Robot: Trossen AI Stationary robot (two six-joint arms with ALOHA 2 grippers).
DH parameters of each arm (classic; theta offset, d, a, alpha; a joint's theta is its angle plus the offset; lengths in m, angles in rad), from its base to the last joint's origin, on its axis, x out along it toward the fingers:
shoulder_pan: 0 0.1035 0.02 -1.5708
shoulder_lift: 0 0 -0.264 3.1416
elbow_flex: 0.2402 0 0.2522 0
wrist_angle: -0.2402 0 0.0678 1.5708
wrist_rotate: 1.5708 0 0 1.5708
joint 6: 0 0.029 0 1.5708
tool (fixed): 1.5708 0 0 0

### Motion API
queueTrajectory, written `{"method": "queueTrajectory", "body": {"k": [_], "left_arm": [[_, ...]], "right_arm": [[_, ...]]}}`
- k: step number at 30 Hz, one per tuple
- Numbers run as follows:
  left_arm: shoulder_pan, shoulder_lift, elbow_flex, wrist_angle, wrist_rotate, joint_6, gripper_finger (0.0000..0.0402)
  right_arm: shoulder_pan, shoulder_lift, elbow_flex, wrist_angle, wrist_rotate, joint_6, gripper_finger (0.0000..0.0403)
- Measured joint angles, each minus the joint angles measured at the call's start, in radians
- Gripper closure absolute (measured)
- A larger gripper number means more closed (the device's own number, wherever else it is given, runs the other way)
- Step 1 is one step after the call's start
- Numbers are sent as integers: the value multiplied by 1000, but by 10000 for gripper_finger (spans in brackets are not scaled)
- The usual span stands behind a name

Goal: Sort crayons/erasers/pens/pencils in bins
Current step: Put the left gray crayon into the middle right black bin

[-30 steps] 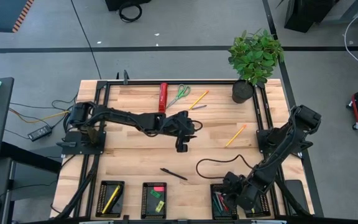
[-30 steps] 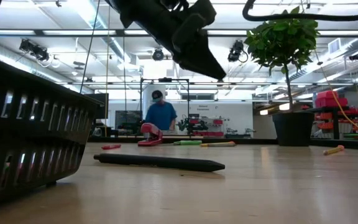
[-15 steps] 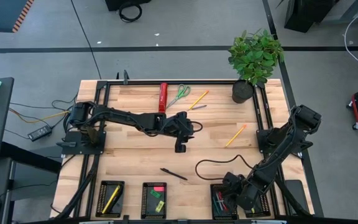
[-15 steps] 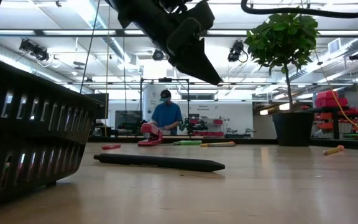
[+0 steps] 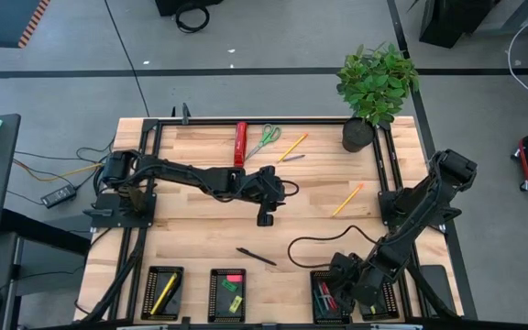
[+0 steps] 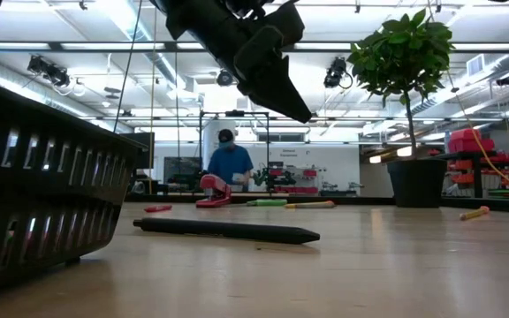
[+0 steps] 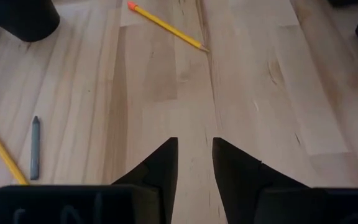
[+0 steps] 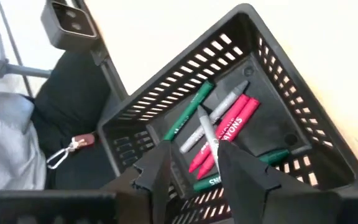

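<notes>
Four black bins along the near edge of the desk [image 5: 200, 229]: far-left bin [image 5: 162, 291] with a yellow pencil inside, next bin [image 5: 228, 292] with pink, green and yellow erasers, third bin [image 8: 303, 118] holding crayons [image 8: 229, 134] — red, green and a grey one lying mixed on its floor. Fourth bin at the near right mostly hidden under the right arm.

Right pincer [image 8: 194, 165] directly above the crayon bin, fingers apart with a clear gap, holding nothing; grey crayon lying loose in the bin just beyond the tips. Right arm folded steeply down from its mount at the desk's right edge toward the near right corner.

Black pen [image 5: 257, 257] flat on the wood near the middle, a little beyond the bins; seen side-on close up in the low view [image 6: 226, 230]. Yellow pencil [image 5: 347, 199] further right, lying diagonally; another pencil [image 5: 293, 147] and a small grey crayon [image 7: 35, 147] toward the far edge, beside green-handled scissors [image 5: 264, 140] and a red bar-shaped tool [image 5: 240, 143].

Left pincer [image 7: 195, 163] over bare wood at mid-desk, pointed down, fingers a narrow gap apart — empty. Left arm stretched out long and nearly level from its mount on the left side.

Potted plant [image 5: 376, 87] at the far right corner. Person in a blue top [image 6: 229, 162] in the room beyond.
</notes>
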Motion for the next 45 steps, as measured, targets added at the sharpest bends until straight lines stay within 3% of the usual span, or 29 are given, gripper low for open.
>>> {"method": "queueTrajectory", "body": {"k": [10, 21, 38, 45], "left_arm": [[-7, 0, 0, -60, 0, 0, 294], [-16, 0, 0, -90, 0, -26, 294], [-17, 0, 0, -131, -1, -60, 297], [-30, 0, 0, -146, -8, -76, 298]], "right_arm": [[2, 28, 0, 11, -76, -45, 271], [-16, 30, 0, 65, -3, -212, 254], [24, 113, 9, 154, -5, -203, 254], [3, 114, 11, 91, -27, -386, 254]]}}
